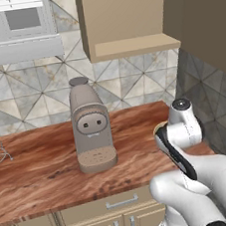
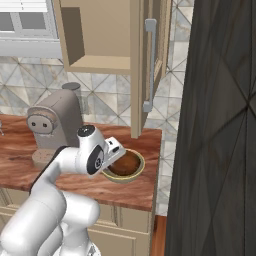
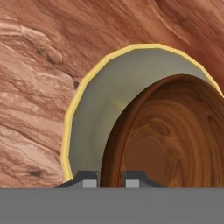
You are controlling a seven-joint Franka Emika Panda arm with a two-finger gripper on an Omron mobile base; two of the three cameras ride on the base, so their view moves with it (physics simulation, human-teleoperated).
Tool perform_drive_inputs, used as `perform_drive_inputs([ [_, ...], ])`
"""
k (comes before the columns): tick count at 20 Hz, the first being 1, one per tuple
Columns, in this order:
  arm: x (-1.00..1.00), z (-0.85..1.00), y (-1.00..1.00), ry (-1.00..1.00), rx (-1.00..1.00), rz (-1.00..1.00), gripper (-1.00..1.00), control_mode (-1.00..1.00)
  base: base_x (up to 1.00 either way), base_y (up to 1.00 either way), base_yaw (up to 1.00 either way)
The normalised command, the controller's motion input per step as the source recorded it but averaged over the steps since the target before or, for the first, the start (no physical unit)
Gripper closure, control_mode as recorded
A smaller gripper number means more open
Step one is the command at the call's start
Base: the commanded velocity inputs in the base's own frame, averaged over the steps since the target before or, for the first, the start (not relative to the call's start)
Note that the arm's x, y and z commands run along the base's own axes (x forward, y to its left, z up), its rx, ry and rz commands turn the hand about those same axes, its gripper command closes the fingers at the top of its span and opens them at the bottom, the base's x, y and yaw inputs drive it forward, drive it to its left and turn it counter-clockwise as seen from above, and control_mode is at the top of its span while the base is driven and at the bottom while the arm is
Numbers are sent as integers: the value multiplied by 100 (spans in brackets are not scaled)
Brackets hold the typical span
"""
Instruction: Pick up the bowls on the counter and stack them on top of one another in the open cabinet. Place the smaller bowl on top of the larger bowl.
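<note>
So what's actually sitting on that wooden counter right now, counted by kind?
Bowls: 2, the small brown bowl resting inside the wider yellow bowl
Coffee machines: 1, the taupe coffee machine
Paper towel holders: 1, the grey holder at the counter's left
Total: 4
</note>
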Motion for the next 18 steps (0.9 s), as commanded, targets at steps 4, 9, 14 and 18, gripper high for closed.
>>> perform_drive_inputs([
  [4,17,-8,0,0,1,2,100,-100,0,0,0],
  [9,21,-10,2,0,0,3,100,-100,0,0,0],
  [14,20,-10,15,0,0,5,-100,-100,0,0,0],
  [18,7,-3,3,0,0,4,-100,-100,0,0,0],
])
